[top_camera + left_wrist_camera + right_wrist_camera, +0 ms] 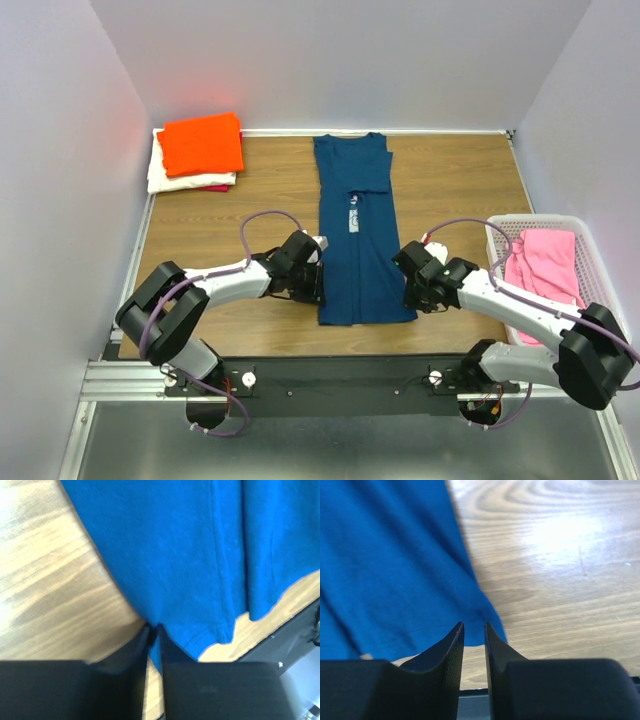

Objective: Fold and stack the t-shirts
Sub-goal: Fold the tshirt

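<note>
Orange t-shirt (201,143) folded at the far left corner of the wooden table (230,215), topping a stack with a cream t-shirt (168,180) beneath it and a sliver of a red t-shirt (214,188) at the bottom. Nearer and to the right, left gripper (154,627) low at the left edge of the navy t-shirt (358,235), close to its hem. Fingers only narrowly apart, a strip of blue cloth showing in the gap. Pinched or merely lying below: cannot tell. Navy t-shirt flat in the middle of the table, folded into a long narrow strip, collar end far, hem near, small white print (353,220) facing up. Right gripper (474,626) at the hem's right corner, fingers parted a little, bare wood between them, nothing held. Farthest right, white basket (540,220) with a pink t-shirt (545,262) heaped inside.
</note>
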